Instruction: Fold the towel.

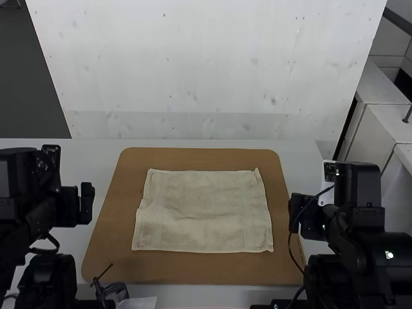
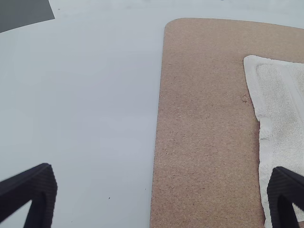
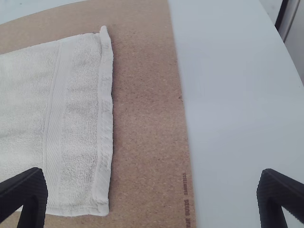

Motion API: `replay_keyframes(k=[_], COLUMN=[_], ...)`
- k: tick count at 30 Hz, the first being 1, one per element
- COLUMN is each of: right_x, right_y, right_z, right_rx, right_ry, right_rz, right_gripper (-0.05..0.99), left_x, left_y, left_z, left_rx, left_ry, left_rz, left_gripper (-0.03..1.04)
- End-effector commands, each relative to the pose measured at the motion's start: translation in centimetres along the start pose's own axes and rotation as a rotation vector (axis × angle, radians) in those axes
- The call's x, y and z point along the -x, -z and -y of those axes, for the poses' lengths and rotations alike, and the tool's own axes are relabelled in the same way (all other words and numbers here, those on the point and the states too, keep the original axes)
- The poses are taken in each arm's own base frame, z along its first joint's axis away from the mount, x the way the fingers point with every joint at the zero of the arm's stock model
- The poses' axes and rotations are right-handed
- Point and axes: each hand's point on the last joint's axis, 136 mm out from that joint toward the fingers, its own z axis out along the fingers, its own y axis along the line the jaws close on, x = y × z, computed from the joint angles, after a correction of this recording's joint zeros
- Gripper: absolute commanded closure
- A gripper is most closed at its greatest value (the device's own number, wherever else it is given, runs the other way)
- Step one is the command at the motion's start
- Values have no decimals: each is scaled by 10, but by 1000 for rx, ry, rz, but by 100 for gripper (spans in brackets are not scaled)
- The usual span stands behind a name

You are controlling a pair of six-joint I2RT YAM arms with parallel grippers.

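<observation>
Right arm (image 1: 380,251) foremost; right gripper (image 1: 301,214) spread wide, holding nothing. Left gripper (image 1: 86,203): likewise spread, nothing held. Towel (image 1: 203,209) between them, laid out flat, lightly creased, on brown board (image 1: 187,271). Dark lettering (image 3: 185,202) printed beside board's right-hand edge

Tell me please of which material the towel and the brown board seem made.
The towel looks like matte cotton terry, judging by its fuzzy, nubby surface. The brown board seems dull cork or pressed fibre; its fine speckles fit both.
</observation>
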Motion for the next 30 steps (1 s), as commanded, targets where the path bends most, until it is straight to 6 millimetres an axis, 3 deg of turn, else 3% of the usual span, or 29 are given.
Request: replay_keyframes(k=[1,22,28,30], right_x=[14,14,25,28], right_y=[9,10,9,4], right_z=[-5,-5,-6,-8], right_rx=[27,29,28,33], right_ry=[-28,-33,-32,-31], right_rz=[60,61,42,-7], right_gripper=[-2,-2,-2,-2], left_x=[8,8,10,20], left_y=[5,4,1,-2], left_z=[7,7,17,20], left_rx=[-42,-45,-102,-121], left_ry=[29,19,-4,-4], left_rz=[55,52,33,23], left_gripper=[2,2,3,3])
